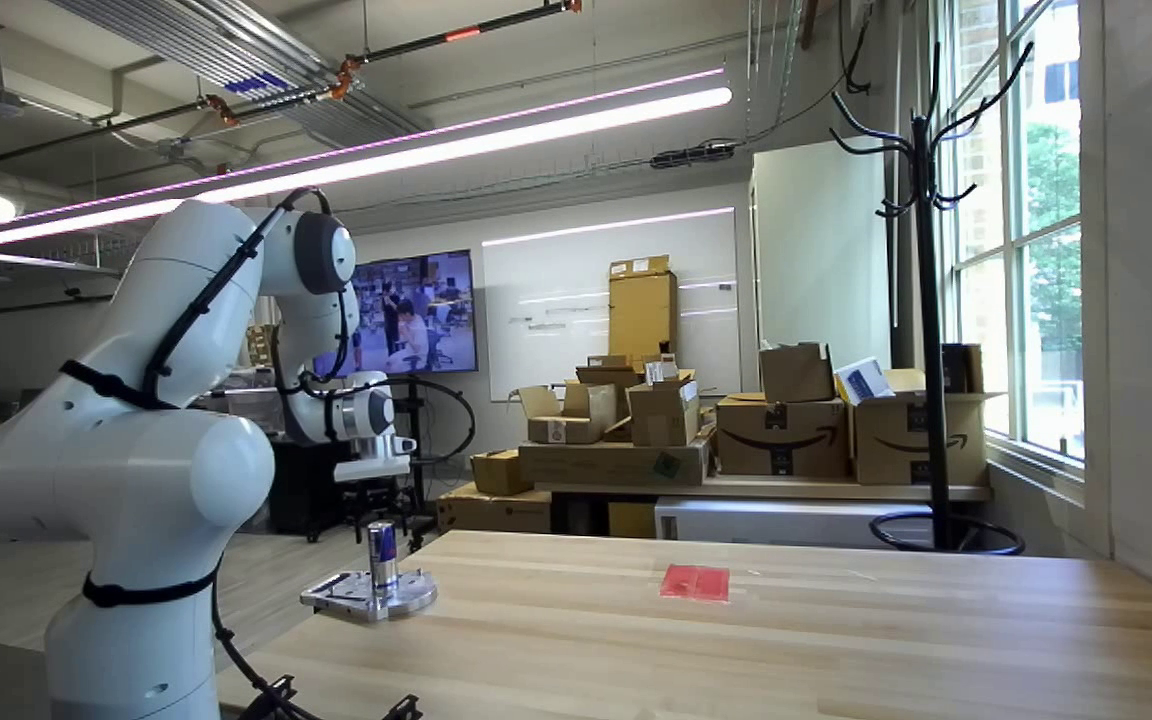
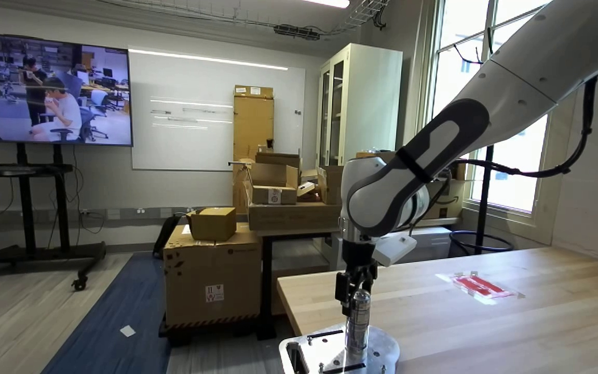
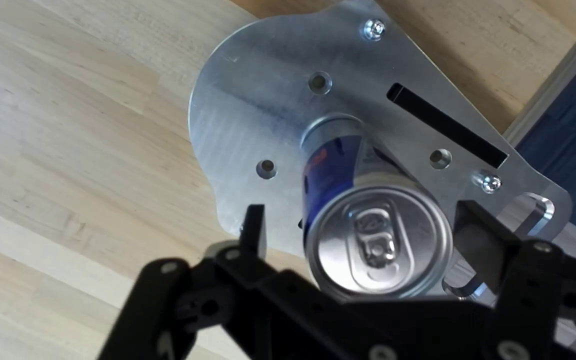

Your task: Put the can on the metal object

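- For the can [image 3: 375, 210]: stands upright on the metal object [image 3: 253, 110], with its base among the holes, toward the rounded end.
- For its long axis: runs vertical, square to the upper face of the metal object.
- For its silvery top: points straight up, away from the metal object, and shows round in the wrist view.
- For the gripper [image 3: 361, 220]: hangs over the metal object, with jaws spread wider than the can, to either side of its top.
- At one fingertip [image 3: 254, 227], in the wrist view: leaves a clear gap to the can, near the rim of the metal object.
- At the opposite pad [image 3: 480, 245]: comes close to the can's rim, over the slotted part of the metal object, too close to judge whether touching.
- In an exterior view, at the fingers [image 2: 341, 288]: reaches down beside the can's upper part, above the metal object.
- For the metal object: lies low and flat at the edge of the desk [image 1: 836, 640], with holes, slots and screws.
- For the flat red item [image 1: 694, 583]: rests on the desk, well apart from the metal object, in both exterior views.
- For the cardboard boxes [image 1: 781, 425]: pile up beyond the metal object.
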`<state>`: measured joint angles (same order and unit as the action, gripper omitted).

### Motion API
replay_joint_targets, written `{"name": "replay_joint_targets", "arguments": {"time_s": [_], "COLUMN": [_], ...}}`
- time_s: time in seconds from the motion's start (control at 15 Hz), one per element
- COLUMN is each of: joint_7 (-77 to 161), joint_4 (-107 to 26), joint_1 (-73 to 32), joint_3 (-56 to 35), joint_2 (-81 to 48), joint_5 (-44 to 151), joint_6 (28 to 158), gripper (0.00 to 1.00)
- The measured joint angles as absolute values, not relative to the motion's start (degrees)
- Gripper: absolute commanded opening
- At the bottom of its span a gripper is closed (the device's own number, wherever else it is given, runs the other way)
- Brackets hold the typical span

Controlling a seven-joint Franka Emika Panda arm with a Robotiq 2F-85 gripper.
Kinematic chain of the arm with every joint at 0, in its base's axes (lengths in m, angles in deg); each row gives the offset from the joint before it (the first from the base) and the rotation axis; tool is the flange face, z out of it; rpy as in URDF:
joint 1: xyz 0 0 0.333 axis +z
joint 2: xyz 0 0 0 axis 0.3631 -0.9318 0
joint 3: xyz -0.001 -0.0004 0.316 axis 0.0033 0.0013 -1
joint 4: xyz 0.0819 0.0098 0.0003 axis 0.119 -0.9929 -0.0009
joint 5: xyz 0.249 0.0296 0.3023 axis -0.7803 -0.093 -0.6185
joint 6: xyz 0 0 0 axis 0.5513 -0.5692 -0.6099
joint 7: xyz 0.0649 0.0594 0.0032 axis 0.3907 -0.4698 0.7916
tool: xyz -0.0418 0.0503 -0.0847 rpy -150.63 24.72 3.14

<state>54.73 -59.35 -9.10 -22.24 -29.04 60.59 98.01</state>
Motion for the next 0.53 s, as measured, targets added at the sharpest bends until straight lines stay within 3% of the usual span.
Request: {"name": "replay_joint_targets", "arguments": {"time_s": [0.53], "joint_7": [54.56], "joint_4": [-59.09], "joint_1": [-9.11], "joint_3": [-22.04], "joint_2": [-23.45], "joint_5": [60.59], "joint_6": [96.99], "gripper": [1.0]}}
